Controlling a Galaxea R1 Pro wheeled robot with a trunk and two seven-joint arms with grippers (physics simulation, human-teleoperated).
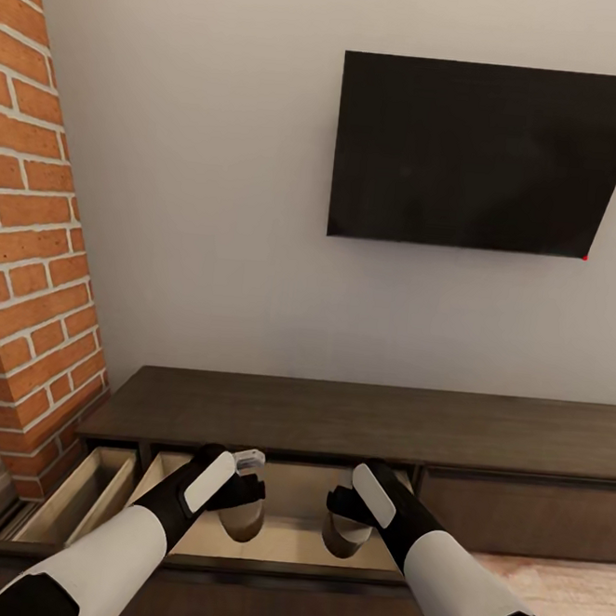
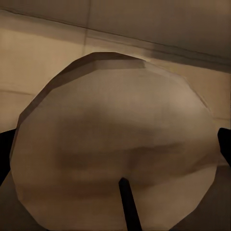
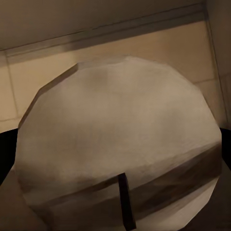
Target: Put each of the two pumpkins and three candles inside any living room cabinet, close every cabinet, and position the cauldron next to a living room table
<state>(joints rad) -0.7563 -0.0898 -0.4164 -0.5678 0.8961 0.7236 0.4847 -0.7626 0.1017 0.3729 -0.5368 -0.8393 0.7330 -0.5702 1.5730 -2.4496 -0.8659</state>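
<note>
The dark-brown cabinet (image 1: 336, 418) runs along the wall, and its middle drawer (image 1: 296, 494) is pulled open, showing a pale interior. My left gripper (image 1: 239, 506) is shut on a beige candle (image 1: 242, 525) over that drawer. A second candle (image 1: 344, 537) hangs beside it in my shut right gripper (image 1: 350, 517). In the left wrist view the faceted candle (image 2: 115, 144) sits between dark fingers (image 2: 4, 154). The right wrist view has the other candle (image 3: 120, 144) above the drawer floor. The pumpkins, the cauldron and the table are out of view.
A second drawer (image 1: 86, 494) stands open at the cabinet's left end, close to the brick fireplace (image 1: 31, 274). A black TV (image 1: 489, 156) hangs on the wall above. The cabinet's right drawer front (image 1: 514, 513) is closed.
</note>
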